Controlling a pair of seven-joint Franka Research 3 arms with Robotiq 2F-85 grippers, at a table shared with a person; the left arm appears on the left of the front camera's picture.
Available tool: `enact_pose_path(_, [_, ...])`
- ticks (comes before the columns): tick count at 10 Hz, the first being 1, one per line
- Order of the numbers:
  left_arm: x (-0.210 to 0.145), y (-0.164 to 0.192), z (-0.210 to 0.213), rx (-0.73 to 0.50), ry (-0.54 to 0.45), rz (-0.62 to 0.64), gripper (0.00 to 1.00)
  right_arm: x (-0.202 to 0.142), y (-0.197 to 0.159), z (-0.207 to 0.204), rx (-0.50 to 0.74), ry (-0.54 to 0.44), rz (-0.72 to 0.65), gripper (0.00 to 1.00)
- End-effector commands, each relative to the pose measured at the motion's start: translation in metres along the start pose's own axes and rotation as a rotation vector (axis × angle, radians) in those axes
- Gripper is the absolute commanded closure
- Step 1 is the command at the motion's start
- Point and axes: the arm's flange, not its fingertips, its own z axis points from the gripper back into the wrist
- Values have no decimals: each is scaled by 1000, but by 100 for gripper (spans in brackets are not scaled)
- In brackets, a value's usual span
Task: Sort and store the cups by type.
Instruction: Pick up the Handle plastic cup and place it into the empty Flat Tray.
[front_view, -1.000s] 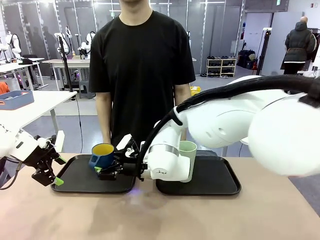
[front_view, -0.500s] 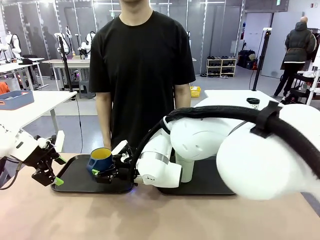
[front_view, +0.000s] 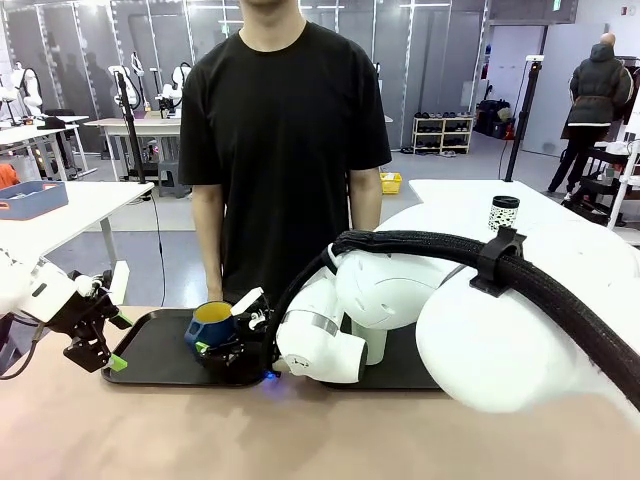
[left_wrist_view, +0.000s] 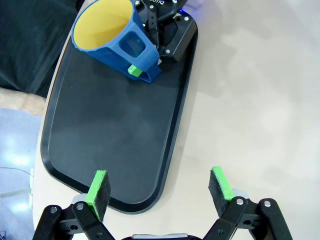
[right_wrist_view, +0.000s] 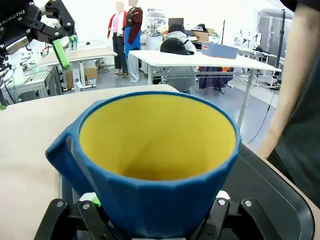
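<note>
The dark-blue mug (front_view: 213, 322) with a yellow inside is tilted low over the right end of the left black tray (front_view: 150, 350). My right gripper (front_view: 235, 340) is shut on it. In the left wrist view one green pad sits through the handle of the mug (left_wrist_view: 114, 42). The right wrist view looks into the mouth of the mug (right_wrist_view: 155, 150) from close up. The pale-green tumbler (front_view: 376, 345) stands on the right tray, mostly hidden behind my right arm. My left gripper (front_view: 95, 342) (left_wrist_view: 159, 192) hangs open over the left tray's (left_wrist_view: 110, 135) near left end, holding nothing.
A person in a black shirt (front_view: 285, 130) stands at the far edge, hands down behind the trays. The right black tray (front_view: 400, 372) lies under my right arm. A white speckled tumbler with a black lid (front_view: 504, 213) stands on a table behind. Bare tabletop (front_view: 300, 430) lies in front.
My right arm has lowered the blue mug toward the left tray and swung across the right tray, now covering most of the green tumbler. The left gripper has not moved.
</note>
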Motion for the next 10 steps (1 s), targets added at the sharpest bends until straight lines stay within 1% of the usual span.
enact_pose_path(1, [-3,-3,0,22,-11,-4,0,-14,25,-5,-42,2,20,31])
enact_pose_path(2, [-3,-3,0,22,-11,-4,0,-14,24,-4,-47,-1,19,31])
enact_pose_path(5, [-3,-3,0,22,-11,-4,0,-15,24,0,-57,39,19,31])
enact_pose_path(6, [-3,-3,0,22,-11,-4,0,-15,24,0,-53,35,15,29])
enact_pose_path(7, [-3,-3,0,22,-11,-4,0,-15,24,1,-51,36,12,23])
enact_pose_path(8, [-3,-3,0,22,-11,-4,0,-14,24,2,-49,31,10,10])
enact_pose_path(9, [-3,-3,0,22,-11,-4,0,-13,24,3,-52,30,11,3])
enact_pose_path(10, [-3,-3,0,22,-11,-4,0,-13,23,4,-52,31,11,0])
